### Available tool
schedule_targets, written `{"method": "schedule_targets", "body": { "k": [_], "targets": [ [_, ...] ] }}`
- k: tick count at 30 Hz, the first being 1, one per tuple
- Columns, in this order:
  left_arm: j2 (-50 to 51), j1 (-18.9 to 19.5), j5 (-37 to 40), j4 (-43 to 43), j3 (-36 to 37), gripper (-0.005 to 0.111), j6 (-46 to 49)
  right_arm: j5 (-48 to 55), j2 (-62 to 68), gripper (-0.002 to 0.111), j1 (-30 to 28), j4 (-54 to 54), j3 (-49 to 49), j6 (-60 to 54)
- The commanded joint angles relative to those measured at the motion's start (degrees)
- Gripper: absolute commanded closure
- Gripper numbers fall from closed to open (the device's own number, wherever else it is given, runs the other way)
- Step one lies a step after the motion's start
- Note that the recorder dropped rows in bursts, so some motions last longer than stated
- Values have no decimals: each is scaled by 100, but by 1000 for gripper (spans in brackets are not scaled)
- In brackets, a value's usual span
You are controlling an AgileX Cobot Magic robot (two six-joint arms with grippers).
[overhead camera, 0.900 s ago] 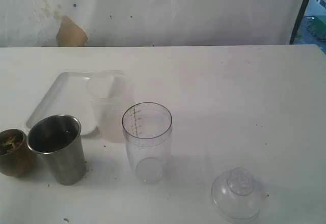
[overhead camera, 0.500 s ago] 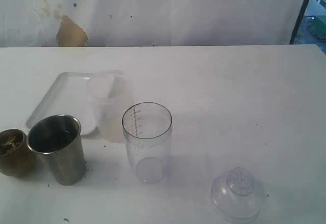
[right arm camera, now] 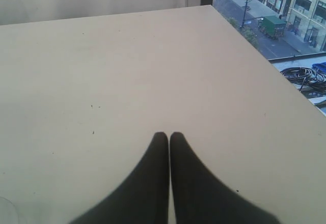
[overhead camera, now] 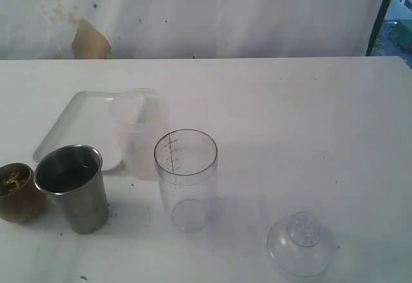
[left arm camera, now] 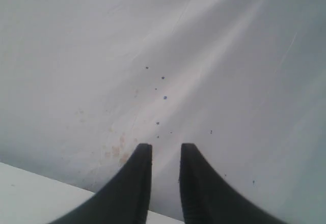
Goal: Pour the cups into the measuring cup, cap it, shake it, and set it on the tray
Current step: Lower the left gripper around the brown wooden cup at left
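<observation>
Measuring cup [overhead camera: 185, 177] is standing uncapped, tumbler [overhead camera: 72, 186] and brown cup [overhead camera: 19, 194] left of it, cap [overhead camera: 300, 244] right of it, tray [overhead camera: 72, 123] behind it; left gripper [left arm camera: 165, 150] is gaping slightly, right gripper [right arm camera: 169, 136] sitting closed, both seemingly empty.

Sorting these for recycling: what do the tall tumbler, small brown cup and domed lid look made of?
The tall tumbler looks like steel: grey, shiny, reflective wall. The small brown cup is matte brown, perhaps wood or ceramic; unclear. The domed lid seems clear plastic: see-through with glints.

Right arm's dark fingers [right arm camera: 158, 173], tips together, over white table [right arm camera: 127, 71]
</observation>
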Motion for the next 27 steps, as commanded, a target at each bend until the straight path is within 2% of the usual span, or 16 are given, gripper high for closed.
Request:
{"method": "schedule_targets", "body": {
  "k": [1, 4, 7, 11, 14, 16, 17, 19, 24, 26, 27],
  "targets": [
    [-25, -2, -118, 17, 28, 86, -59, -30, -29, 107, -24, -16, 9, -17],
    [-25, -2, -105, 32, 28, 89, 45, -30, -29, 107, -24, -16, 9, -17],
    [-25, -2, 233, 280, 28, 106, 305, -30, -29, 107, -24, -16, 9, -17],
    [134, -2, 556, 370, 28, 107, 343, -30, -29, 107, -24, -16, 9, 113],
    [502, -2, 529, 560, 28, 107, 343, -30, -29, 107, -24, -16, 9, 72],
    [815, -2, 445, 782, 28, 103, 343, -30, -29, 107, -24, -16, 9, 72],
    [985, -2, 389, 930, 28, 97, 343, -30, -29, 107, -24, -16, 9, 72],
    [1296, -2, 136, 1185, 28, 78, 343, -30, -29, 107, -24, -16, 9, 72],
    [2200, -2, -858, 1518, 28, 12, 206, -30, -29, 107, -24, -16, 9, 72],
    [2557, -2, -958, 1518, 28, 1, 206, -30, -29, 107, -24, -16, 9, 72],
    [2757, -2, -943, 1518, 28, 2, 207, -30, -29, 107, -24, -16, 9, 72]
  ]
}}
